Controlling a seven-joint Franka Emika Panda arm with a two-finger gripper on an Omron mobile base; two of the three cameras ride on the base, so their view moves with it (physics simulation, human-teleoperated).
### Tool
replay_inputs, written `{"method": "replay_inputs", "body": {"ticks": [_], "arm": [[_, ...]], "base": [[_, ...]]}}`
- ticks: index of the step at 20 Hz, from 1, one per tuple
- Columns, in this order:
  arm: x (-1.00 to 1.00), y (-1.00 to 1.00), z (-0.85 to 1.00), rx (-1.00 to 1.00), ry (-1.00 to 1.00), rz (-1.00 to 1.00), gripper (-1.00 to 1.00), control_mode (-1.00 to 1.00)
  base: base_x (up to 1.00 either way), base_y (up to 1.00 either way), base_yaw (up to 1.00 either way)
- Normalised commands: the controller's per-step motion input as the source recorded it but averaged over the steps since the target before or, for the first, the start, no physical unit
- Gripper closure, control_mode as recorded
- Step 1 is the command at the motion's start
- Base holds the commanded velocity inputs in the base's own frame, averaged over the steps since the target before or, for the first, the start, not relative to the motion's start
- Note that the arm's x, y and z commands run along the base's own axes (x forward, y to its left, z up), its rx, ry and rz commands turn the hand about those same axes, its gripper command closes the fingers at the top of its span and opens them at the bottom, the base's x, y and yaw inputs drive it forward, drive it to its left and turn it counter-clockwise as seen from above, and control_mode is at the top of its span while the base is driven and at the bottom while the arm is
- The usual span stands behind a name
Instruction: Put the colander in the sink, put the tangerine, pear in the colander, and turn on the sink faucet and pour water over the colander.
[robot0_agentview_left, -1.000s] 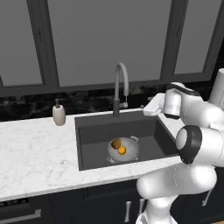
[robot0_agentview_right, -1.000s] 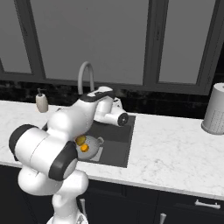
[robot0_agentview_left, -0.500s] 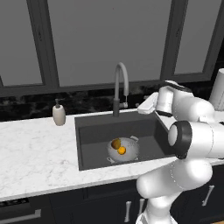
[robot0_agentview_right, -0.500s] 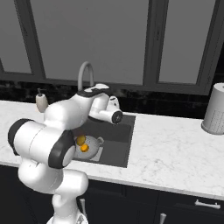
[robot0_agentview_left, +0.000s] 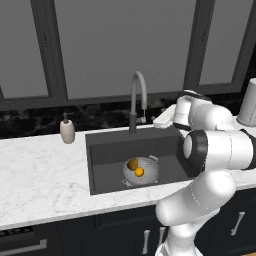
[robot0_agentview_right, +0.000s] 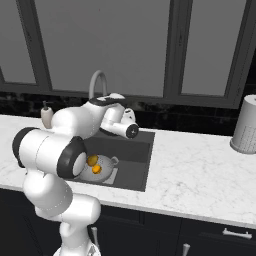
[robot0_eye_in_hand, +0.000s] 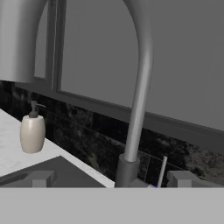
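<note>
We saw gripper (robot0_eye_in_hand: 111, 178) wide open, holding nothing; sink faucet (robot0_eye_in_hand: 139, 92) stood straight ahead, its thin lever (robot0_eye_in_hand: 162, 171) just right.

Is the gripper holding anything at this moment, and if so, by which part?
Nothing is held. The gripper is open, facing the sink faucet stem.

White marble counter (robot0_agentview_left: 40, 175) with soap bottle (robot0_agentview_left: 67, 131), grey canister (robot0_agentview_right: 245, 125).
</note>
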Motion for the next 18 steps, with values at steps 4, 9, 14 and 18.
{"method": "replay_inputs", "body": {"ticks": [4,9,14,18], "arm": [[0.3,0.02,-0.08,0.0,0.0,0.0,-1.0,-1.0],[0.32,0.0,-0.11,0.0,0.0,0.0,-1.0,-1.0],[0.27,0.0,-0.2,0.0,0.0,0.0,-1.0,-1.0],[0.27,0.06,-0.18,0.0,0.0,0.0,-1.0,-1.0]], "base": [[0.0,0.0,0.0],[0.0,0.0,0.0],[0.0,0.0,0.0],[0.0,0.0,0.0]]}}
